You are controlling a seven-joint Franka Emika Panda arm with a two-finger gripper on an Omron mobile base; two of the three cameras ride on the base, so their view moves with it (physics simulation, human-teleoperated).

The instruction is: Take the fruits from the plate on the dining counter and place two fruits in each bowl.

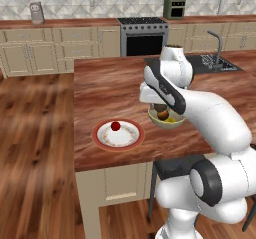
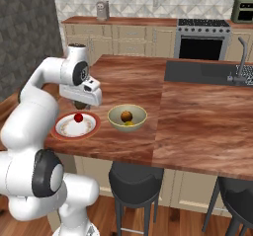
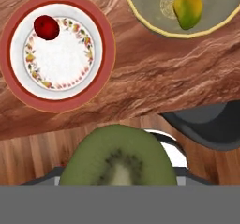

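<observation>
My gripper (image 2: 80,103) hangs above the dining counter (image 2: 197,111), near its front edge between the plate and the olive bowl. It is shut on the dark green-brown oval fruit (image 3: 117,160), whose cut green face shows low in the hand view. The red-rimmed plate (image 3: 105,54) holds only the small red round fruit (image 3: 46,27). In the olive yellow-green bowl (image 2: 114,122) lie the orange-brown round fruit (image 2: 126,115) and the yellow-green oblong fruit (image 3: 188,8). The pale whitish-grey bowl is out of view.
The black sink (image 2: 207,73) with its faucet (image 2: 242,57) sits at the counter's far right. Dark stools (image 2: 136,178) stand under the front edge. A steel stove (image 1: 144,35) and cream cabinets line the back wall.
</observation>
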